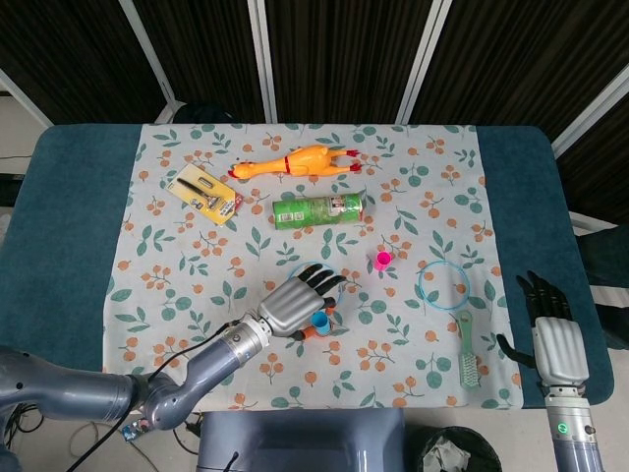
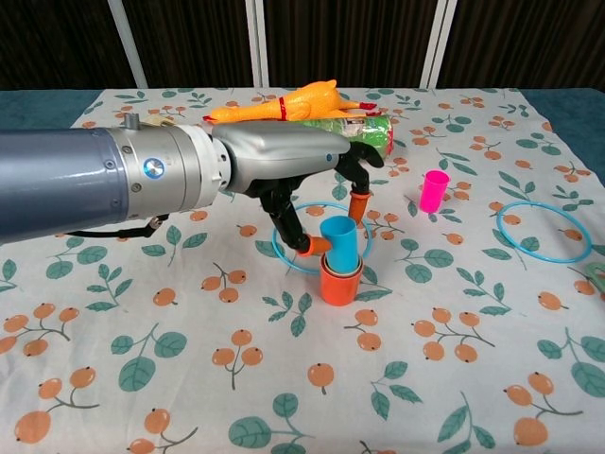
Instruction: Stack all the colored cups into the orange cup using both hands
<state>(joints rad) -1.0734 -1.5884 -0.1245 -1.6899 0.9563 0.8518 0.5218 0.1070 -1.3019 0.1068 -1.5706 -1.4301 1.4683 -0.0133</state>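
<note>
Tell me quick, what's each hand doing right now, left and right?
Left hand: pinching the blue cup, which sits partway in the orange cup.
Right hand: open, holding nothing, at the table's right edge.

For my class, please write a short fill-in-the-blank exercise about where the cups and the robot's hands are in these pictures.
1. The blue cup stands inside the ____ cup.
2. The pink cup stands alone on the tablecloth, on the side of the robot's ____ hand.
3. The fingers of the left hand reach down beside the ____ cup.
4. The green can lies on its ____.

Missing words: orange; right; blue; side
</note>
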